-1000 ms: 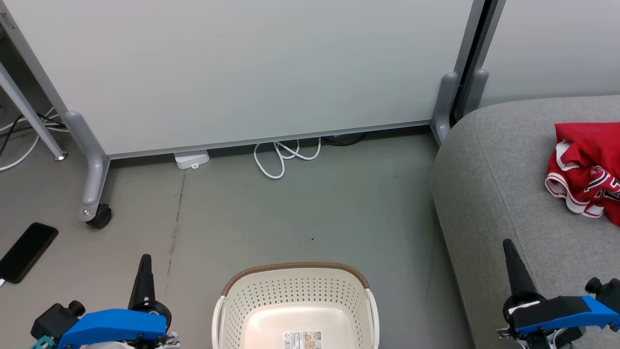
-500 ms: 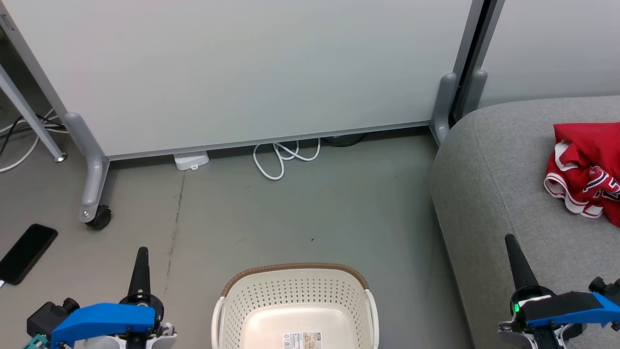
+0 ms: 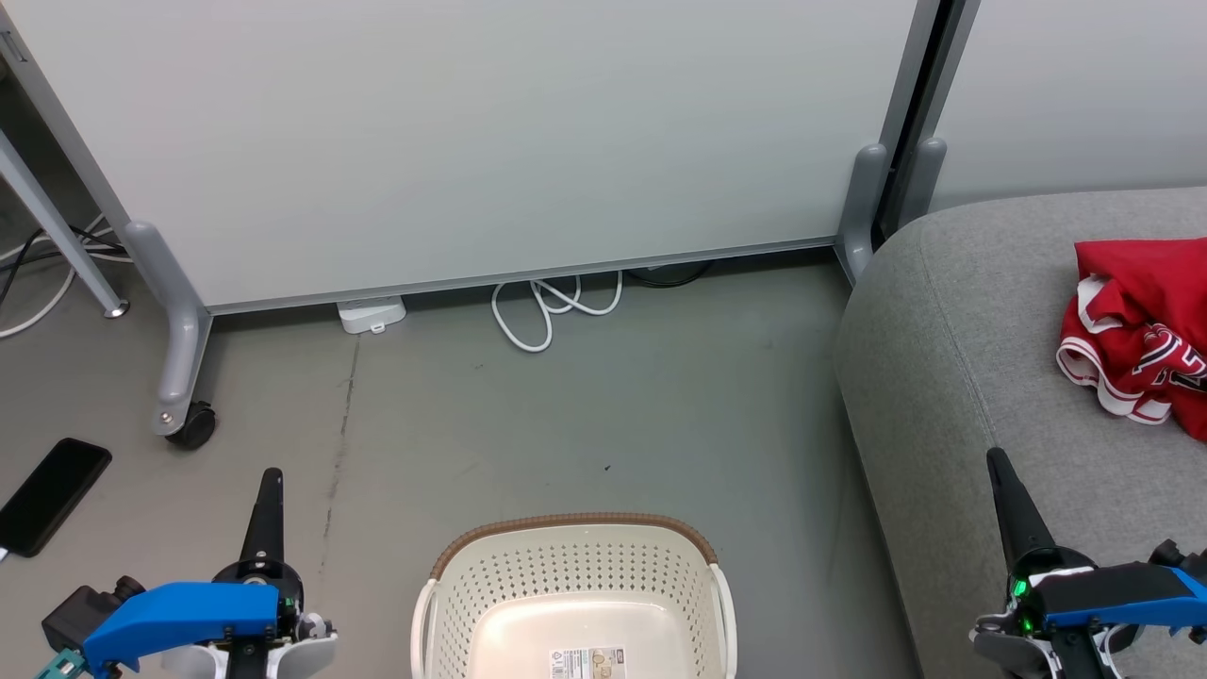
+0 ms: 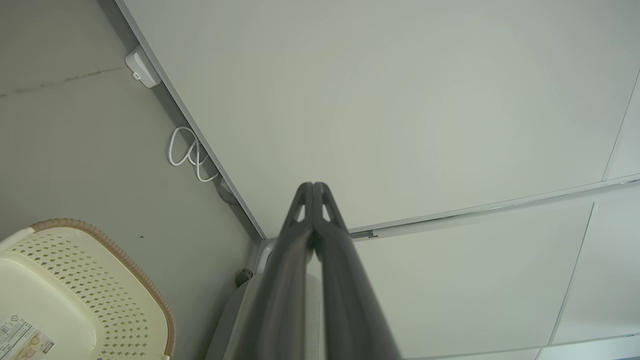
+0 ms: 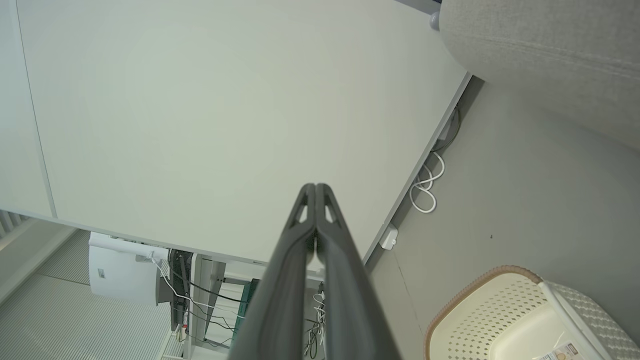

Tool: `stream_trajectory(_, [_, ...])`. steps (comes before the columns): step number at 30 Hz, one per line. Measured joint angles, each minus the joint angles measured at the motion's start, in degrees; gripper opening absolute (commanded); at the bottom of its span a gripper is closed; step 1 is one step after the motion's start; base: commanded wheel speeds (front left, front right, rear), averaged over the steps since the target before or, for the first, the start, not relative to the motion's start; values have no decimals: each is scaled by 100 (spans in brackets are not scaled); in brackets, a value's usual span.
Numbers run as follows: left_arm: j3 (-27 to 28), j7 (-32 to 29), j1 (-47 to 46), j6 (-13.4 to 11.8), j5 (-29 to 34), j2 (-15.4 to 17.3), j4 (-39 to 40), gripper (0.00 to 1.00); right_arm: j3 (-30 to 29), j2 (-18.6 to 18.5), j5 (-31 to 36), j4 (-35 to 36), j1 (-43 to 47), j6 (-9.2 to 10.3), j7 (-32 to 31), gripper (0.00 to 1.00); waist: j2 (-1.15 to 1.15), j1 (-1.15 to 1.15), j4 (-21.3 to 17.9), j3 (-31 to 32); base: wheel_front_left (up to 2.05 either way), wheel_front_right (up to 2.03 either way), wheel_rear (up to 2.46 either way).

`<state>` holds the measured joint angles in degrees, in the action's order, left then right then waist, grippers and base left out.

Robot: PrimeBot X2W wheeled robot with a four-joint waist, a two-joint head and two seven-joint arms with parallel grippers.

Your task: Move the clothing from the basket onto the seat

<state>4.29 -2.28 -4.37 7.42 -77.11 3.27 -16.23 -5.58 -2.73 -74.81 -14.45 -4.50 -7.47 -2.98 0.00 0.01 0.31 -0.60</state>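
Observation:
The cream basket (image 3: 575, 556) with its brown rim sits on the floor at the bottom centre, its inside bare except for a label; it also appears in the left wrist view (image 4: 100, 280) and the right wrist view (image 5: 480, 310). Red clothing (image 3: 1141, 330) with white-striped trim lies crumpled on the grey seat (image 3: 962, 358) at the right. My left gripper (image 3: 272, 481) is shut and holds nothing, left of the basket. My right gripper (image 3: 996, 464) is shut and holds nothing, over the seat's near edge. Both wrist views show the fingers pressed together (image 4: 314, 186) (image 5: 315, 186).
A pale partition panel (image 3: 471, 141) on grey wheeled feet (image 3: 189, 420) stands behind the basket. A coiled white cable (image 3: 552, 306) and a white power adapter (image 3: 372, 311) lie at its base. A black phone (image 3: 52, 490) lies on the floor at the left.
Both arms have risen slightly in the head view, the left gripper's tip shifting a little left. Basket and clothing stay where they were.

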Motion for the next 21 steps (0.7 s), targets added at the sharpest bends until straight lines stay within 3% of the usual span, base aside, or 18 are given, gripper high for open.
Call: stream_trajectory(21, [121, -247, -81, 0, -870, -22, 122, 0, -51, -1, -998, 18, -81, 0, -202, 0, 0, 0, -16, 23, 0, 0, 0])
